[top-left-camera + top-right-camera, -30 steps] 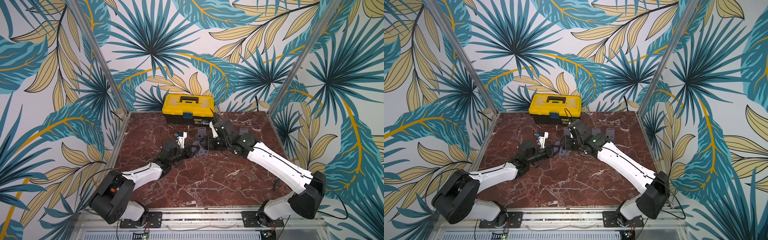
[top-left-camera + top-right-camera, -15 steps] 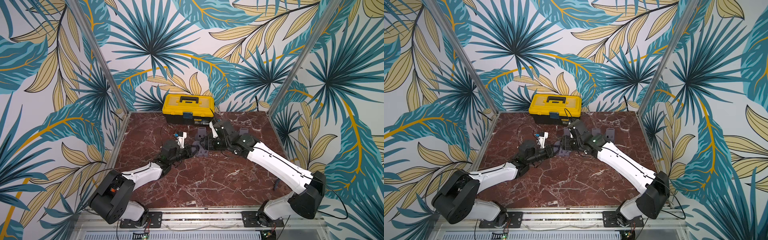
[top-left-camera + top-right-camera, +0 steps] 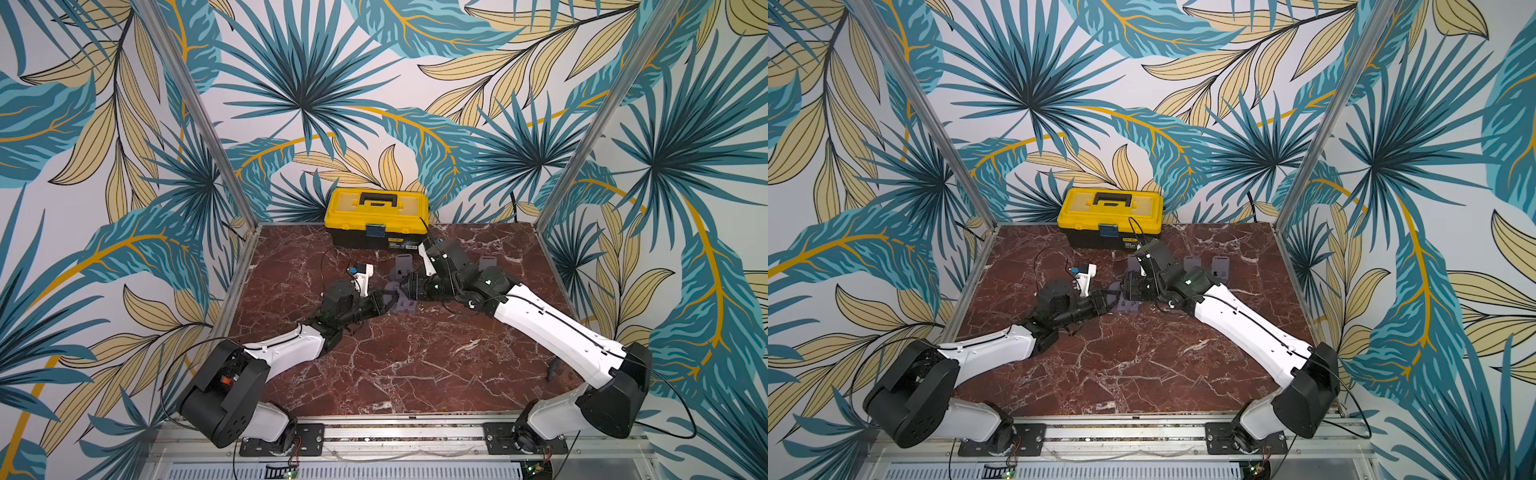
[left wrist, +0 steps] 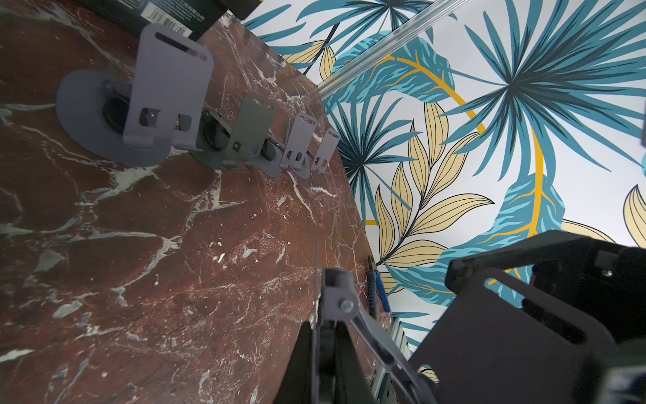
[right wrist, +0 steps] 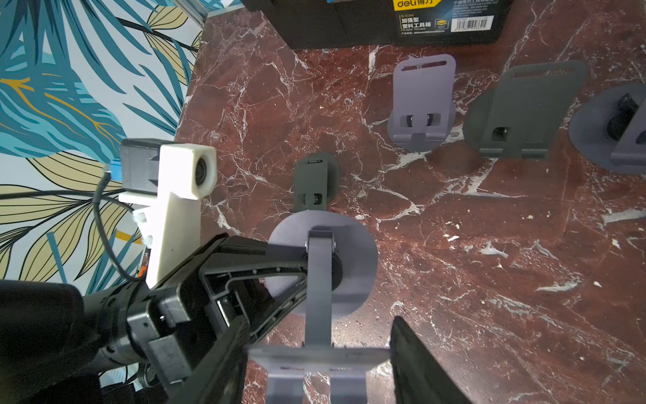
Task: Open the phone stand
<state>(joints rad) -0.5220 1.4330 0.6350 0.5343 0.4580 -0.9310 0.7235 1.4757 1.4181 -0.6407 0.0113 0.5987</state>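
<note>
Counter [image 3: 415, 365]: red marble with white veins. A yellow toolbox [image 3: 376, 210] sits at the back edge.
Phone stand [image 3: 399, 297]: lilac-grey, near the middle of the counter in front of the toolbox. It is caught between the two sets of fingers.
Left fingers [image 5: 244, 250]: closed on the stand's round base disc [image 5: 349, 266], reaching in beside the hinge.
Right fingers [image 5: 416, 363]: clamped across the width of the flat phone plate [image 5: 314, 355], one on each side edge.
Stand posture: a narrow link [image 5: 318, 307] runs from the hinge on the disc to the plate. The plate is swung away from the disc, so the stand is partly unfolded.
Base contact: none, the disc hangs well clear of the counter.
Other stands [image 4: 167, 101]: five, four in a row from in front of the toolbox off to the right and a dark green one apart to the left, each upright on its own disc and apart from the held one.
Pliers [image 4: 379, 293]: blue handles, lying near the counter's right edge, well apart from the work.
</note>
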